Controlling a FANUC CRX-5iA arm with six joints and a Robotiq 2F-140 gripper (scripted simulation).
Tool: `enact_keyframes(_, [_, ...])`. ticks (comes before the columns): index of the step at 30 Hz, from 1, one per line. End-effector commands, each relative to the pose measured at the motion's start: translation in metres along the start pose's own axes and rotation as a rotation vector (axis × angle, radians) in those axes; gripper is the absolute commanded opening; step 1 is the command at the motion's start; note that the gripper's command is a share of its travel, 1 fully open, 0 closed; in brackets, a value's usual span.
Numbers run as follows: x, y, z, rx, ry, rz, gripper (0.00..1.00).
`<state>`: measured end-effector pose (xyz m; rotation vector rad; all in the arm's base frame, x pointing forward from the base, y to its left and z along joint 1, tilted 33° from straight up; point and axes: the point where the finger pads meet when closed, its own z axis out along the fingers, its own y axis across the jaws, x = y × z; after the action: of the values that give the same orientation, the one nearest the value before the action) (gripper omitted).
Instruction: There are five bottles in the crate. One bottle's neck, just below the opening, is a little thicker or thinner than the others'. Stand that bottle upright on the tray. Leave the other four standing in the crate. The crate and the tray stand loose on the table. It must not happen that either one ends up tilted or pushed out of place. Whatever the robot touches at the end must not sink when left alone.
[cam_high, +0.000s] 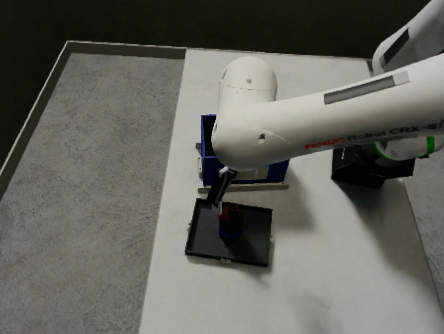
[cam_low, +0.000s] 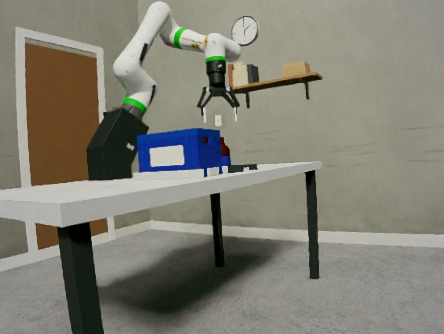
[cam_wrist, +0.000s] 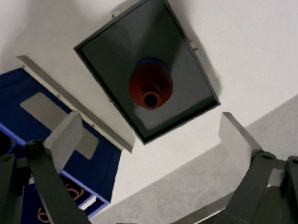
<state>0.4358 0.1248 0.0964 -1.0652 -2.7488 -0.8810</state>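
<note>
A red bottle with a blue base (cam_high: 231, 221) stands upright on the dark tray; the wrist view looks straight down its open neck (cam_wrist: 150, 90). My gripper (cam_low: 218, 118) is open and empty, well above the bottle, its two fingers spread wide to either side in the wrist view (cam_wrist: 150, 145). The blue crate stands just behind the tray, mostly hidden by my arm. In the side view the crate (cam_low: 179, 149) hides most of the bottle (cam_low: 224, 150). Bottle tops show inside the crate at the lower left of the wrist view (cam_wrist: 55, 200).
The crate rests on a flat pale board (cam_high: 245, 187). The robot's black base (cam_high: 372, 170) stands at the right. A grey floor shows beyond the table's left edge. A wall shelf with boxes (cam_low: 272, 77) hangs behind the arm.
</note>
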Motion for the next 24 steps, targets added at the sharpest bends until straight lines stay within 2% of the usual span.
enact_keyframes(1, [0.000, 0.000, -0.006, -0.001, -0.001, 0.000, 1.00])
enact_keyframes(7, [0.000, 0.000, -0.016, -0.001, -0.001, 0.000, 1.00])
enact_keyframes(22, [0.000, 0.000, -0.022, -0.001, -0.001, 0.000, 1.00])
enact_keyframes(23, [0.000, 0.000, -0.022, -0.001, -0.001, 0.000, 0.10])
enact_keyframes(24, [0.000, 0.000, -0.022, -0.001, -0.001, 0.000, 0.10])
